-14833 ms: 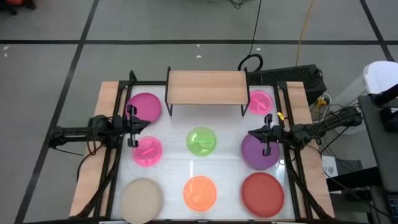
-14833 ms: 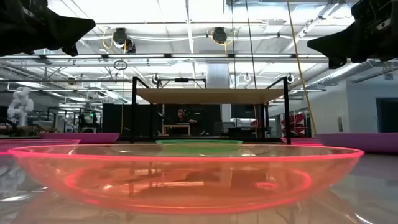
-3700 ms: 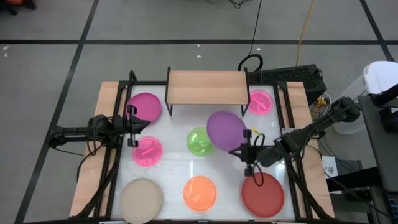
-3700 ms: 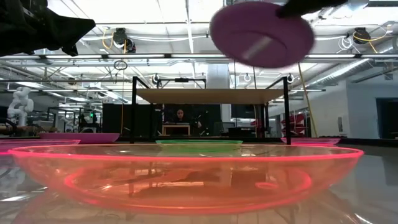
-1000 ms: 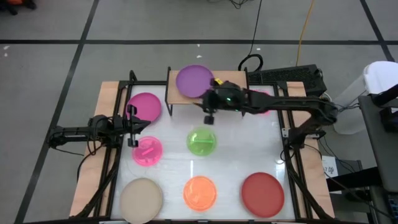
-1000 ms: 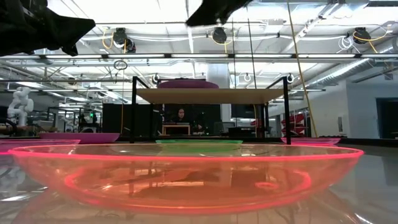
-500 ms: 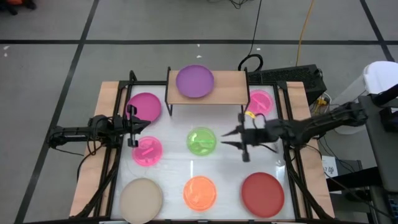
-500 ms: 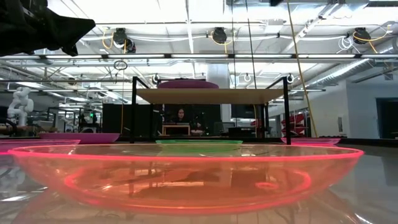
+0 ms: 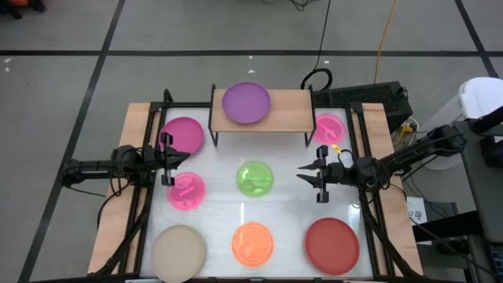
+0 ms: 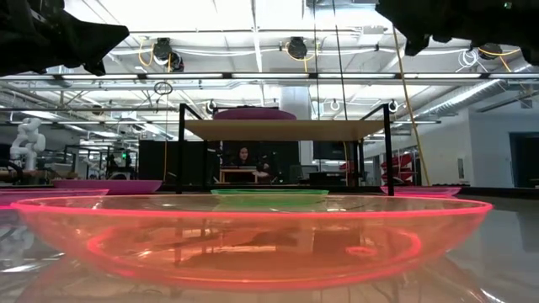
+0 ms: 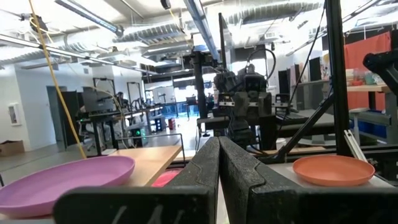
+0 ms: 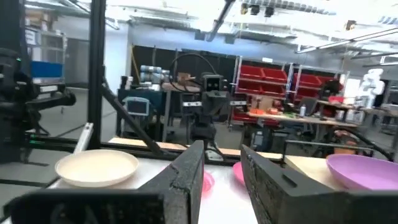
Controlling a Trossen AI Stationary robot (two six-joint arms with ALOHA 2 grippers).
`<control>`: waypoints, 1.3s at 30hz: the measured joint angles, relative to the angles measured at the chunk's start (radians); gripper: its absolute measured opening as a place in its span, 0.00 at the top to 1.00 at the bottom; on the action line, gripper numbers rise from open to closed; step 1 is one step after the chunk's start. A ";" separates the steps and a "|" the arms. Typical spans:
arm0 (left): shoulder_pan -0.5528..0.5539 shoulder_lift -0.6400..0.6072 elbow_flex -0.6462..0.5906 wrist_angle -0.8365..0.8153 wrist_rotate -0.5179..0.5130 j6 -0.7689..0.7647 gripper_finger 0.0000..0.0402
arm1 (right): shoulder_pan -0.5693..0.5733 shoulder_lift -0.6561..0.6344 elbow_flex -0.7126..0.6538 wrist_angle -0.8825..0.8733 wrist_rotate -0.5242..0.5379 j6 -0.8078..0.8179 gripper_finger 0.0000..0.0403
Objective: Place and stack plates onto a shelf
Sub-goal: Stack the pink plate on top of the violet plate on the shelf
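One plate is up and seven are waiting. The purple plate (image 9: 246,102) lies flat on the shelf (image 9: 287,110), on its left half, with the right half of the board bare. Everything else sits down on the white tabletop (image 9: 295,212): the magenta plate (image 9: 183,135) at the far left beside the shelf's leg, a small pink plate (image 9: 186,191) nearer on that side, the green plate (image 9: 255,178) in the middle, another small pink one (image 9: 328,127) at the far right, and along the near edge the beige plate (image 9: 178,249), the orange plate (image 9: 252,242) and the red plate (image 9: 332,244).

The right gripper (image 9: 317,178) hangs over the table right of the green plate, carrying nothing, its jaws standing partly apart with a clear gap between them. The left gripper (image 9: 166,159) waits at the left side between the magenta and small pink plates, its jaws pressed together and empty.

By my reckoning the job has barely begun: three more large plates and four small ones have to go up and be stacked, probably in two piles, since the board looks only about two plates wide.
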 joint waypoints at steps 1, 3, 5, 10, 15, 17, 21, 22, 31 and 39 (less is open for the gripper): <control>0.000 0.000 0.000 0.000 0.000 0.000 0.96 | 0.000 0.000 -0.009 0.021 0.006 -0.005 0.78; 0.000 0.000 0.000 0.004 0.000 -0.005 0.96 | -0.001 -0.001 -0.019 0.062 0.059 -0.016 0.78; 0.000 0.000 0.000 0.007 0.000 -0.019 0.96 | -0.002 0.000 -0.029 0.079 0.110 0.003 0.78; 0.000 0.000 0.000 0.007 0.000 -0.050 0.96 | -0.002 0.000 -0.041 0.083 0.132 0.094 0.78; 0.000 0.000 0.000 0.026 0.001 -0.077 0.96 | -0.002 0.000 -0.055 0.064 0.132 0.097 0.78; 0.000 0.000 0.000 0.034 0.001 -0.085 0.96 | -0.002 0.000 -0.060 0.065 0.132 0.102 0.78; 0.000 0.000 0.000 0.056 0.001 -0.076 0.96 | -0.002 0.000 -0.071 0.065 0.132 0.105 0.78; 0.000 0.000 0.000 0.054 0.001 -0.077 0.96 | -0.002 0.000 -0.077 0.064 0.132 0.105 0.78; 0.000 0.000 0.000 0.058 0.001 -0.079 0.96 | -0.002 0.000 -0.097 0.059 0.129 0.105 0.78; 0.000 0.000 0.000 0.053 0.001 -0.079 0.96 | -0.002 0.000 -0.097 0.059 0.128 0.105 0.78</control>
